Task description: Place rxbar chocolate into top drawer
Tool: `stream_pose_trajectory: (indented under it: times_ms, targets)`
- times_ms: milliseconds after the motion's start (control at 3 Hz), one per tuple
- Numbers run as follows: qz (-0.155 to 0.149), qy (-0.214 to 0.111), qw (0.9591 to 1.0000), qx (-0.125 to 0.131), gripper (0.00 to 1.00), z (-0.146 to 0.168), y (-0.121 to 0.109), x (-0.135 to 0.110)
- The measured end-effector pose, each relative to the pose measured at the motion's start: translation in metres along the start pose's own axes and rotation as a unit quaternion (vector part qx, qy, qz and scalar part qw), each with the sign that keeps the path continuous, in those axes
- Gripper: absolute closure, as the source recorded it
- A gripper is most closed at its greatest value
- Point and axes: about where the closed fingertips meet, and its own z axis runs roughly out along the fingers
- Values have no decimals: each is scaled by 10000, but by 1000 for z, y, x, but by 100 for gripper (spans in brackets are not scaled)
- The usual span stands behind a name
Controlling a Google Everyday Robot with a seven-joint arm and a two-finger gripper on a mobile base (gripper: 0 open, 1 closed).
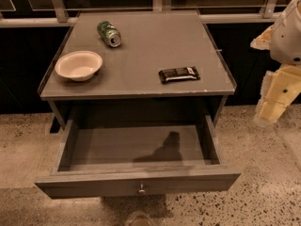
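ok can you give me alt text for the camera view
A black rxbar chocolate lies on a grey table above its pulled-out top drawer. A white bowl and a tipped green can sit at left; the gripper hangs off the table's right side.

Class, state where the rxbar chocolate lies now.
In the camera view the rxbar chocolate lies flat on the table, near its front right edge above the open top drawer; the gripper hangs beyond the table's right side.
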Motion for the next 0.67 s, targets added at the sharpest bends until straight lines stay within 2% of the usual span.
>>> stream_pose_trajectory:
  times_ms: [333, 667]
  targets:
    - [-1, -1, 10000, -1, 0, 0, 0, 0]
    - [-144, -141, 9997, -163, 0, 12, -14, -6]
